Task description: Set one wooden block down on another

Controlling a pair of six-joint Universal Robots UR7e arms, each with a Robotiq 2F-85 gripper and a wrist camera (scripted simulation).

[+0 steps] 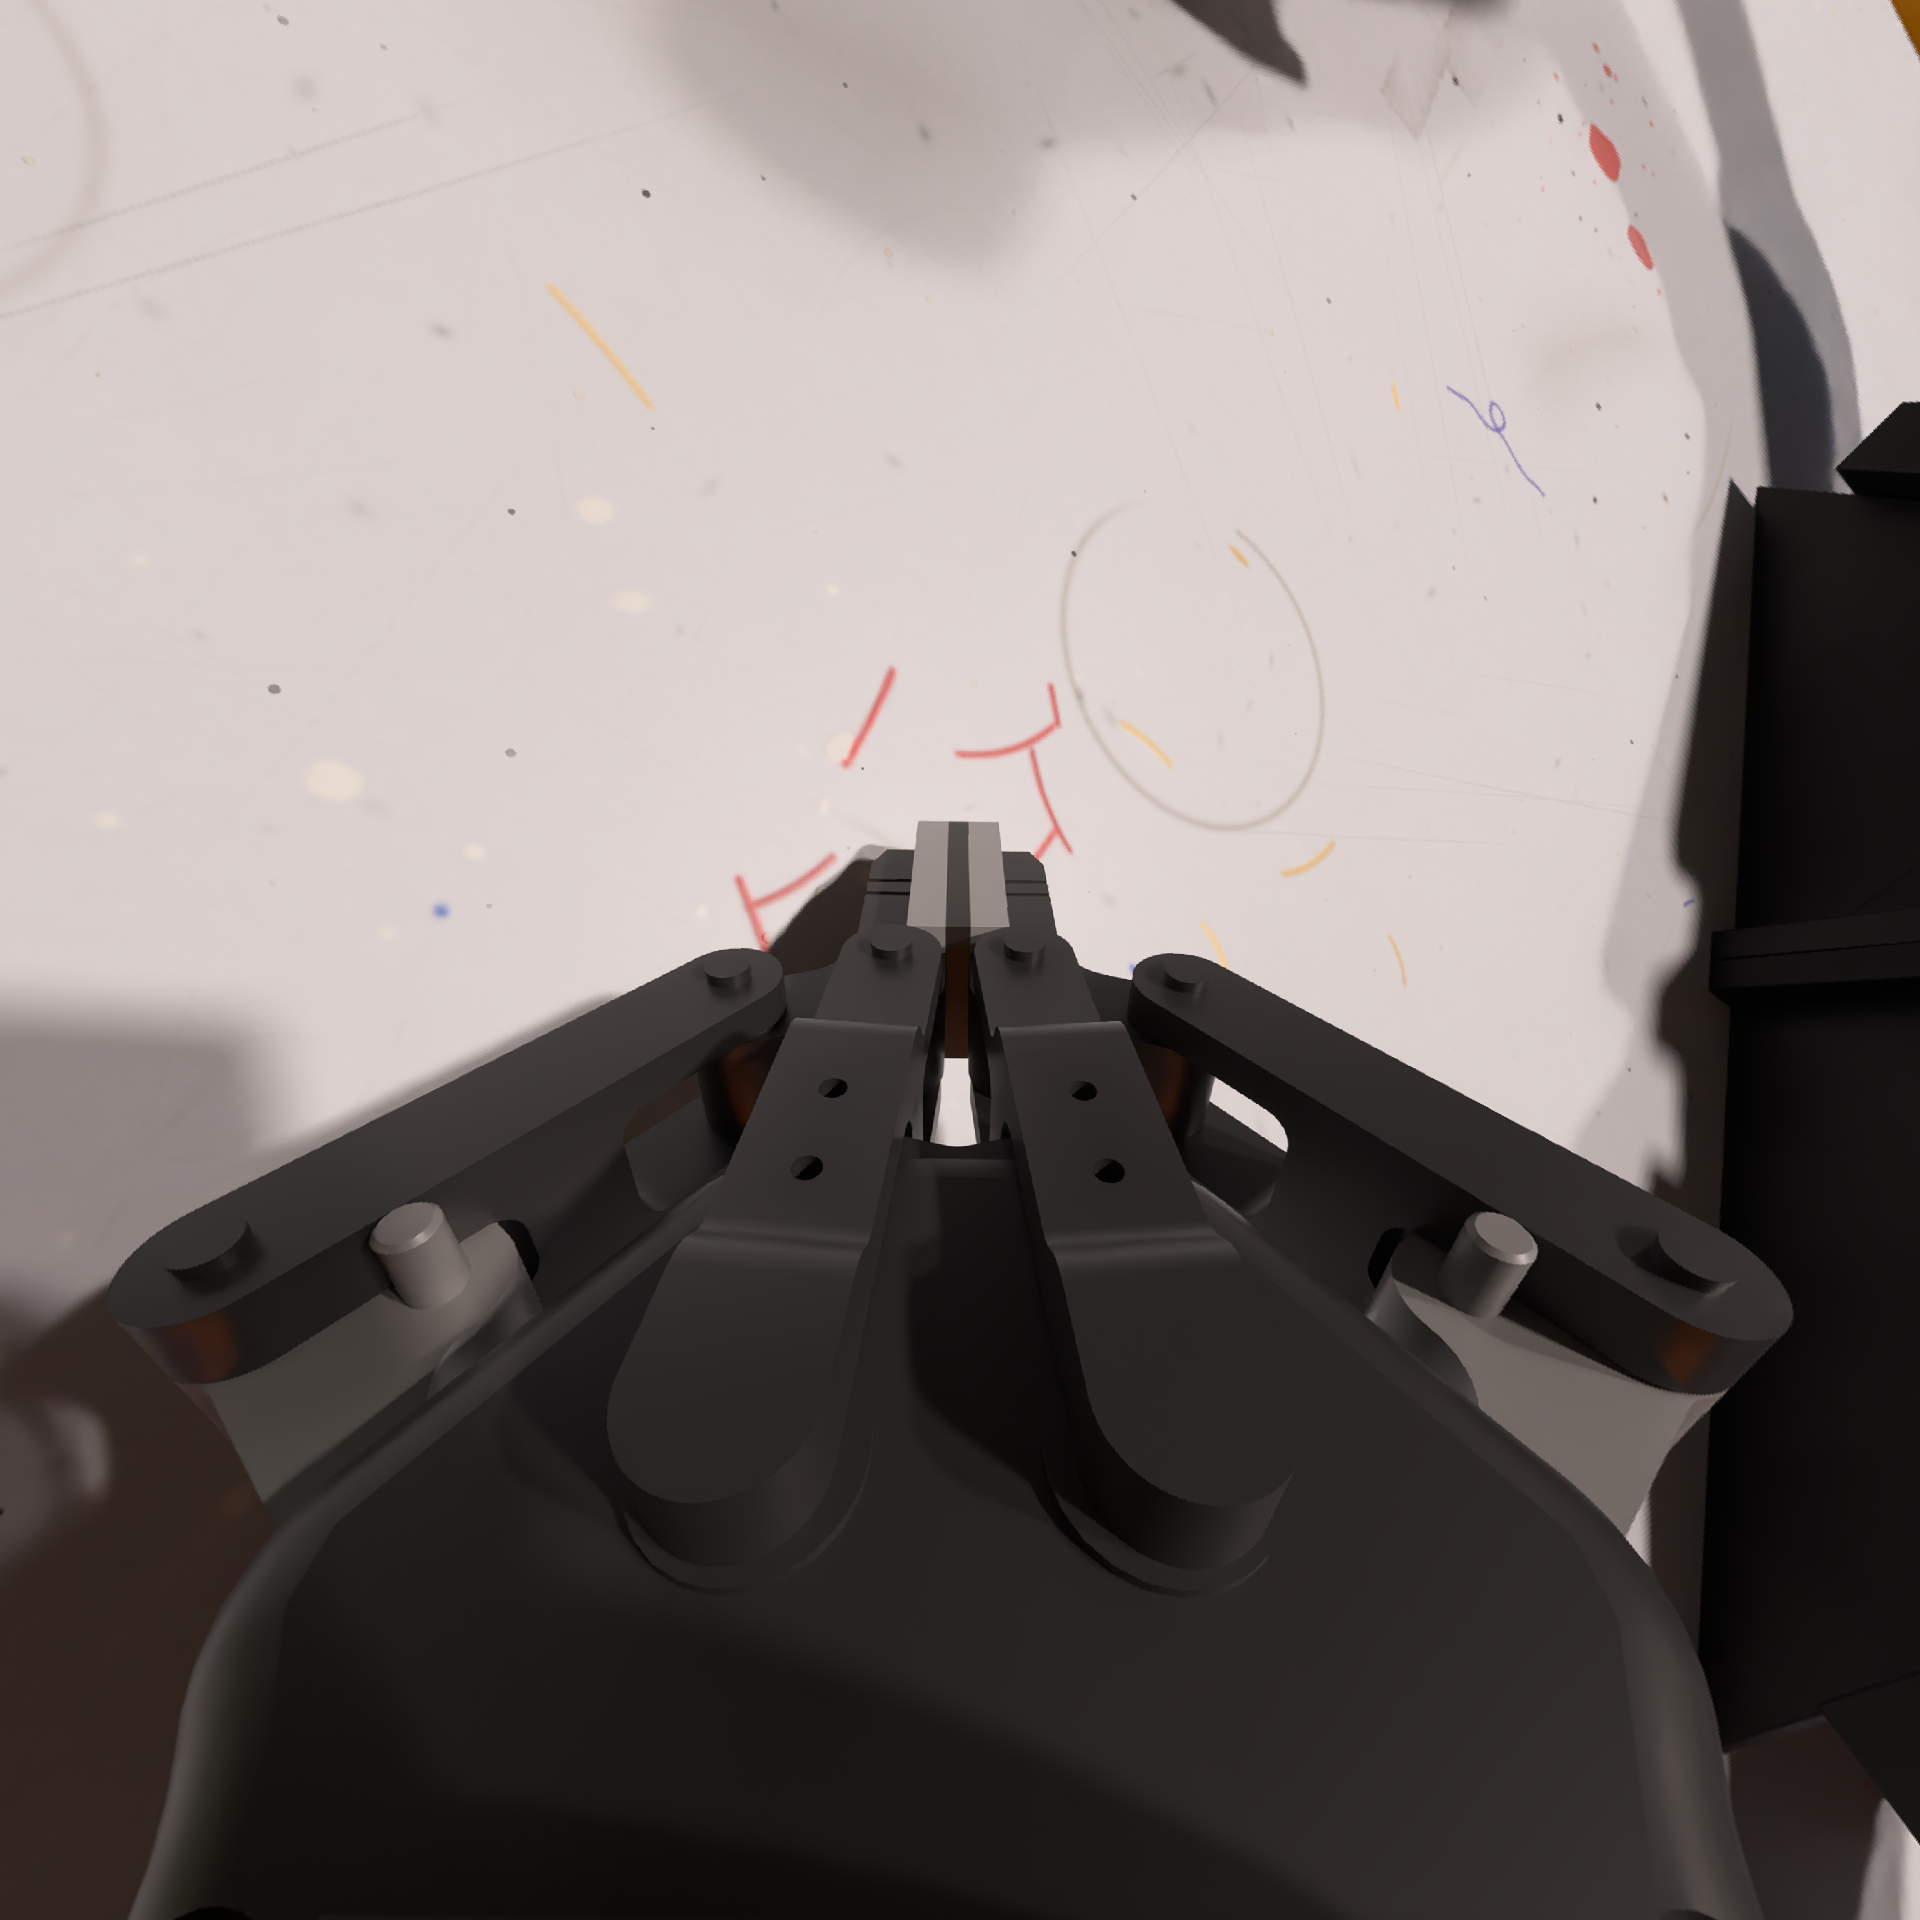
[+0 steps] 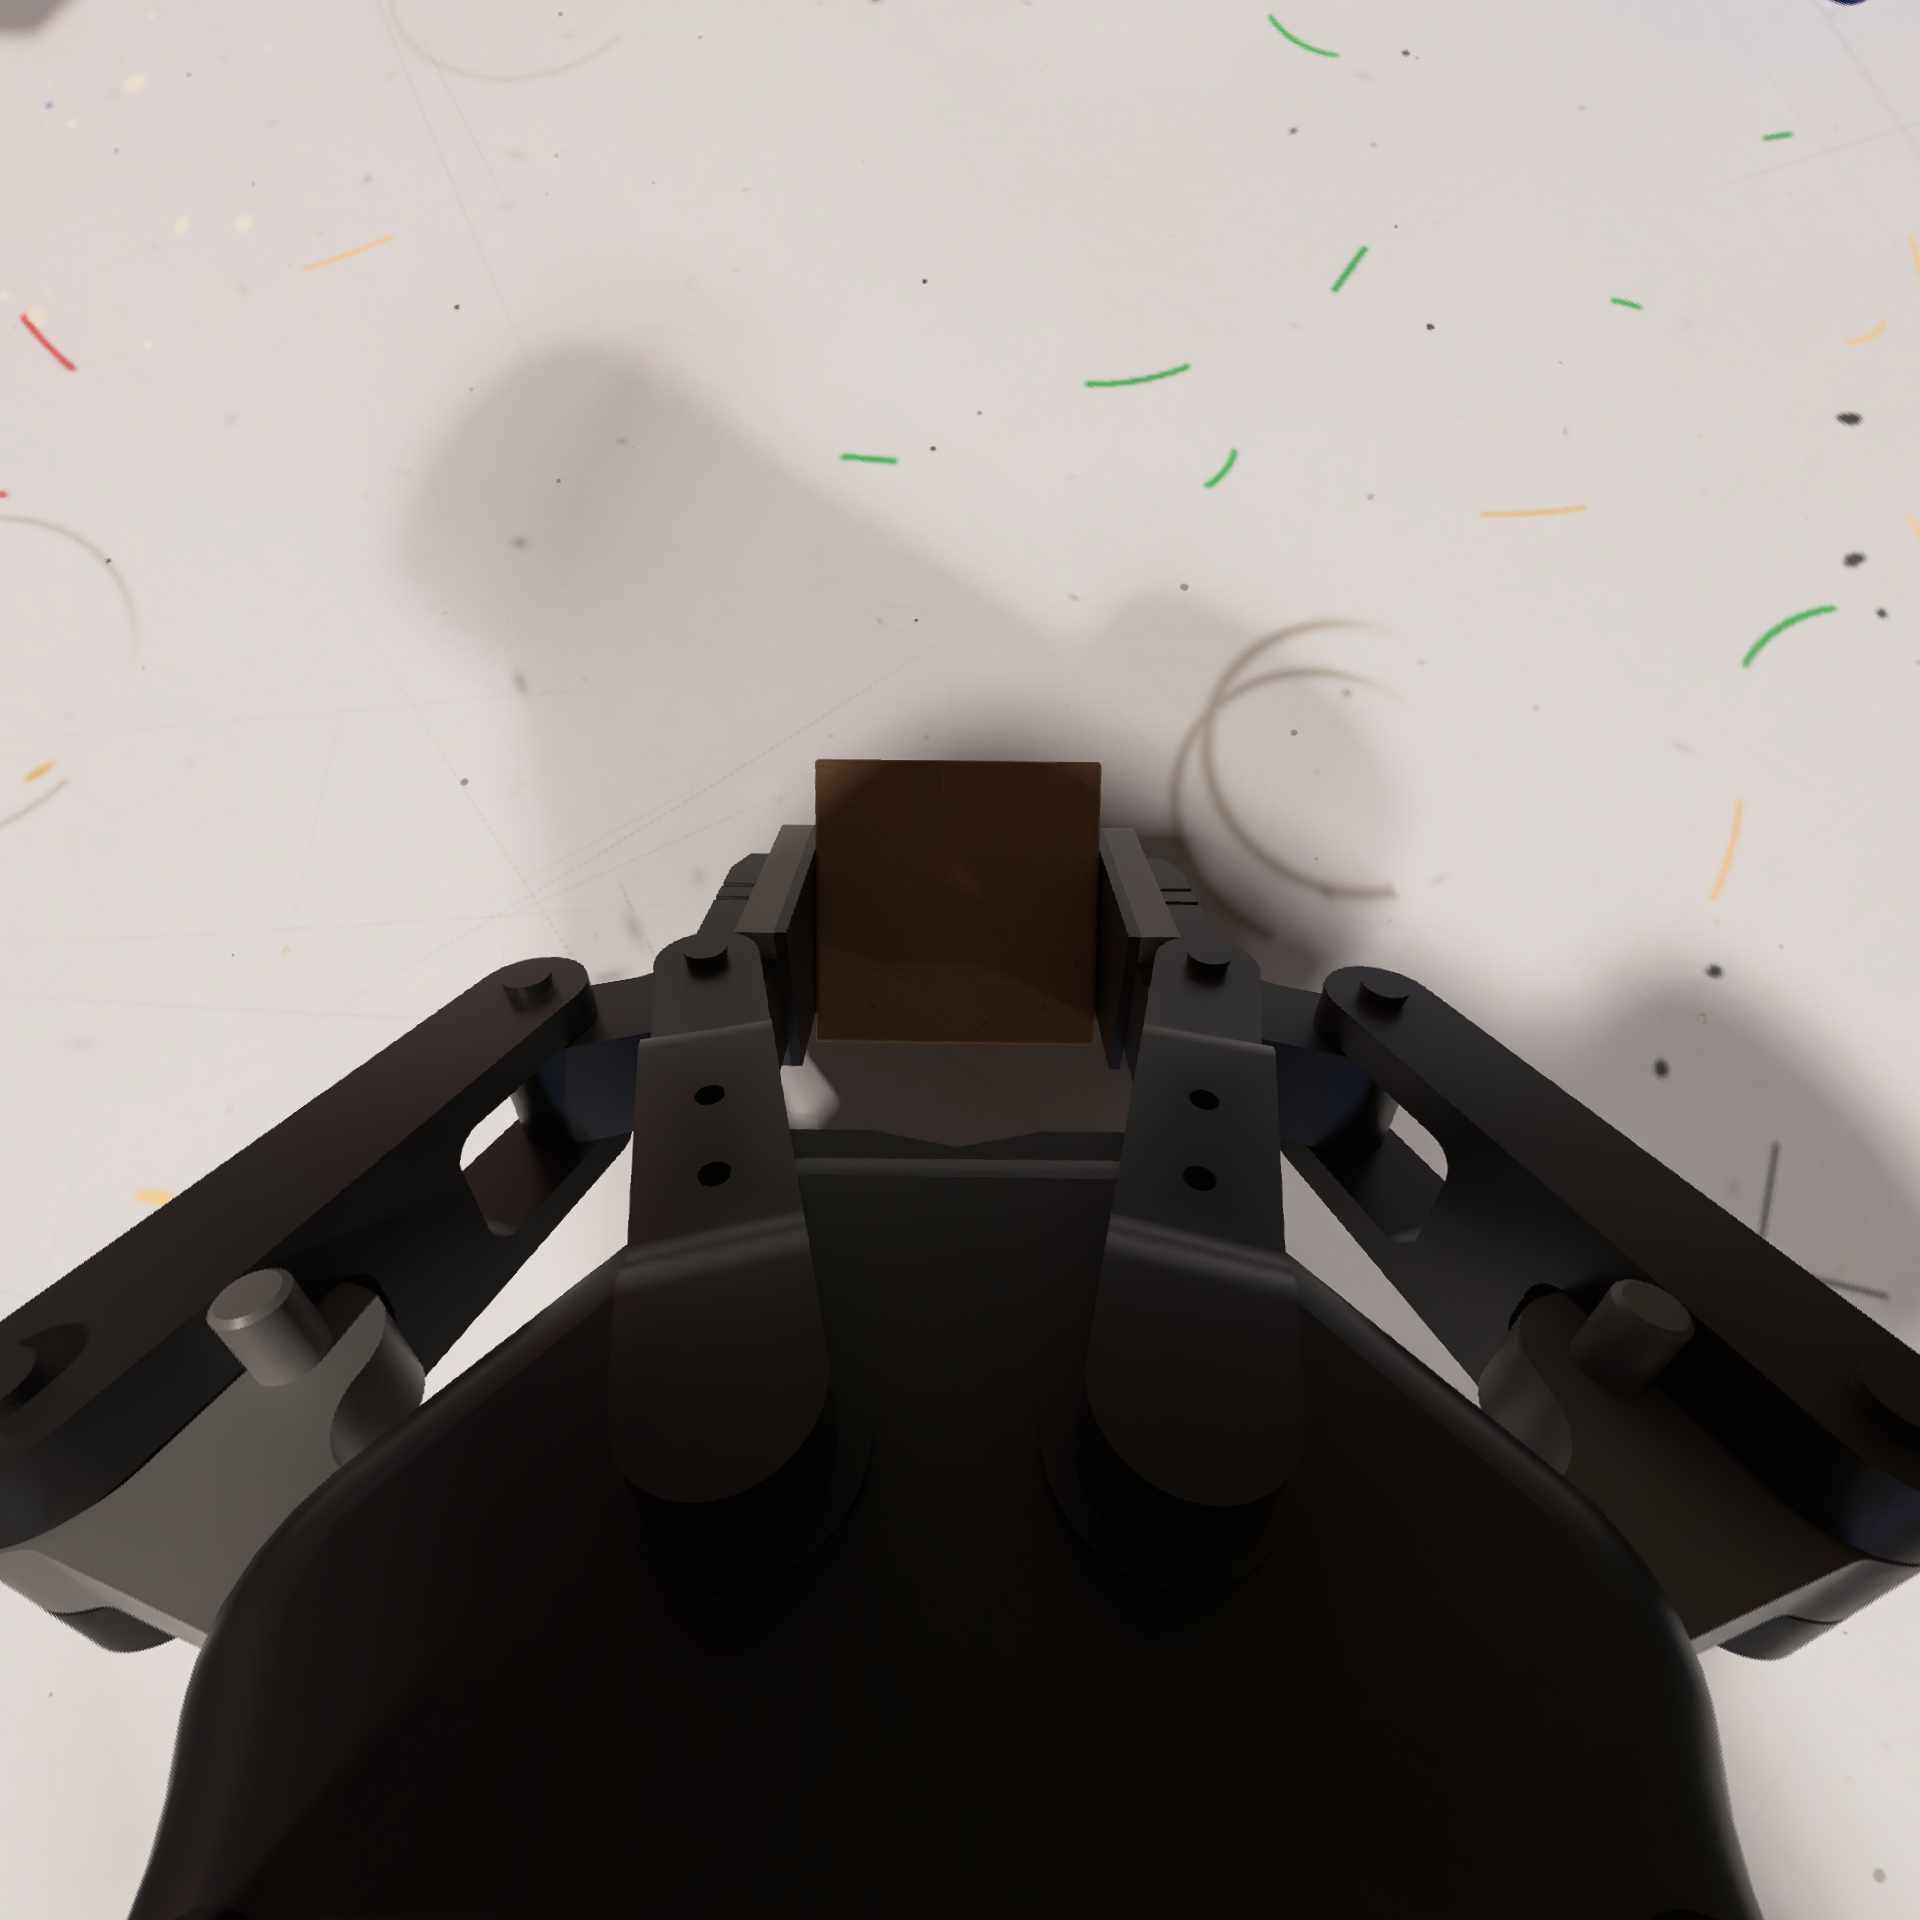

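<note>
In the right wrist view, a brown wooden block (image 2: 957,900) is seen at the centre of the frame, clamped between the two fingers of the right gripper (image 2: 957,914), whose pads are pressed against its left and right faces. The block's square face is turned toward the camera, and a dark shadow is cast around it on the pale surface (image 2: 312,623), which is marked with green, yellow and red strokes and faint ring stains. Whether the block is touching the surface cannot be told. In the left wrist view, the left gripper (image 1: 957,878) is found at the centre of the frame with its fingers drawn together and nothing held between them, above a white surface bearing red line marks (image 1: 1023,743). A black structure (image 1: 1829,1039) is seen along the right edge of that frame.
</note>
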